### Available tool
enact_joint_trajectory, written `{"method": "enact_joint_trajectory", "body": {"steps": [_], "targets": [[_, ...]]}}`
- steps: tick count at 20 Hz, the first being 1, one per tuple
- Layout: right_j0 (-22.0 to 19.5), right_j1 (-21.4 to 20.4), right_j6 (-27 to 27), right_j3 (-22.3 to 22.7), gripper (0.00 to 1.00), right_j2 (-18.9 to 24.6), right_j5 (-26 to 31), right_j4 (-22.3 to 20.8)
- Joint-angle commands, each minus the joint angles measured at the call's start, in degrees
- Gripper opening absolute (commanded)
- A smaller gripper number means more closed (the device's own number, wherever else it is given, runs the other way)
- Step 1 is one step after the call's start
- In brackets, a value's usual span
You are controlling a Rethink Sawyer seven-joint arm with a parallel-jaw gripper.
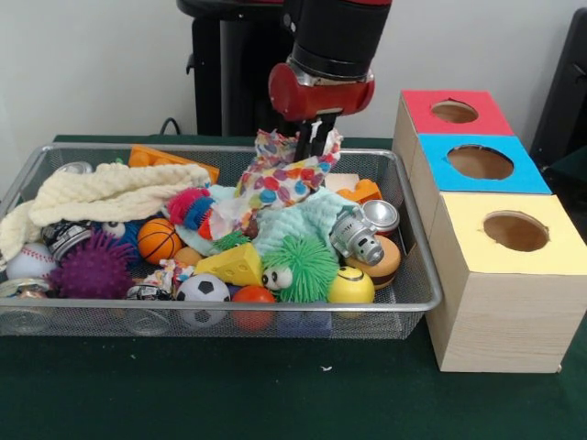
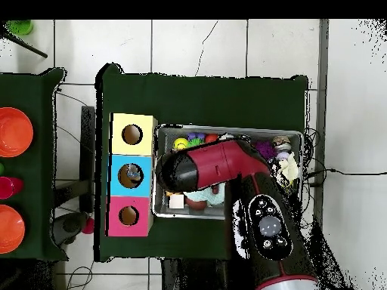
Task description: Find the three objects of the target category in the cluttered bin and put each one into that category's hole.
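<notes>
The silver wire-mesh bin is full of toys, and it also shows in the overhead view. My gripper hangs over the bin's right side. It is shut on a cloth with coloured spots, which is lifted and drapes down onto the pile. No see-through bottle shows plainly among the clutter. The blue-faced box's hole lies to the right of the bin. In the overhead view something pale shows inside that hole. There the arm hides the gripper.
The red-faced box and the yellow-faced box flank the blue one. The bin holds a cream knitted cloth, a purple spiky ball, a green fuzzy toy, a crushed silvery can and several balls. Orange bowls stand on a side table.
</notes>
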Motion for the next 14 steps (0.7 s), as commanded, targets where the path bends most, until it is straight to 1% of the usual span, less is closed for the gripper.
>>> {"method": "enact_joint_trajectory", "body": {"steps": [1,9,14], "targets": [[-3.6,0.2,-13.2,-2.9,0.0,2.0,6.3,-5.1],[-5.7,0.5,-13.8,-2.6,0.0,3.3,3.6,-8.0],[-6.0,0.4,-13.4,-2.5,0.0,3.5,2.9,-9.7]]}}
